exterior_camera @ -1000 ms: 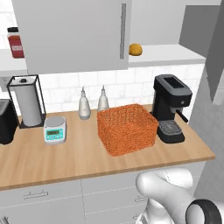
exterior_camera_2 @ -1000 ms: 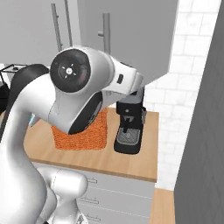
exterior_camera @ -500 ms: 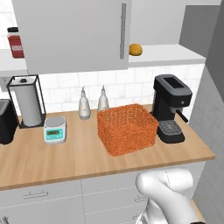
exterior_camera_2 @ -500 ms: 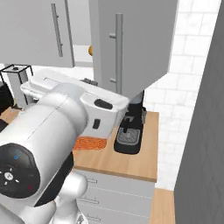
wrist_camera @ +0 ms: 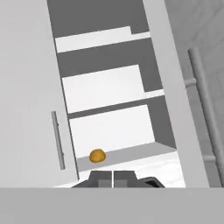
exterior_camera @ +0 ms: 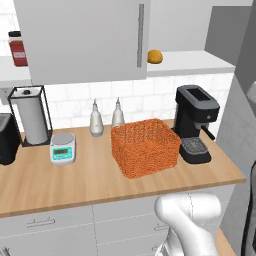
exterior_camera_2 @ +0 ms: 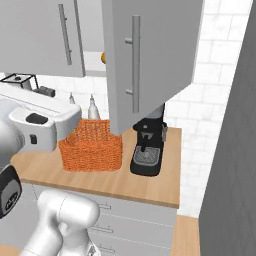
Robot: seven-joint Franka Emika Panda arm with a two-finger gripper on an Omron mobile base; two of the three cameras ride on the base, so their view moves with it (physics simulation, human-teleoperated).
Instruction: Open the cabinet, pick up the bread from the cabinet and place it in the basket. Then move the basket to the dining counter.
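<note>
The cabinet (exterior_camera: 85,40) has its left door closed and its right door (exterior_camera_2: 150,65) swung wide open toward me. The bread (exterior_camera: 155,56), a small golden-brown bun, sits on the pale shelf just right of the closed door. It also shows as the bun (wrist_camera: 97,155) in the hand view and as a sliver of bun (exterior_camera_2: 104,57) in the right base view. The orange woven basket (exterior_camera: 145,147) stands on the wood worktop below the shelf. My gripper (wrist_camera: 113,179) is shut on nothing, pointing at the shelf from well short of the bread. The dining counter is out of view.
A black coffee machine (exterior_camera: 195,122) stands right of the basket, under the open door. Two bottles (exterior_camera: 96,119), a kitchen scale (exterior_camera: 62,148) and a paper towel holder (exterior_camera: 30,120) stand to the left. A red jar (exterior_camera: 17,48) sits on the left shelf. My arm (exterior_camera_2: 35,130) is left of the basket in the right base view.
The gripper's fingers have closed. My arm has swung down and left in the right base view, uncovering the open cabinet door. Bread and basket have not moved.
</note>
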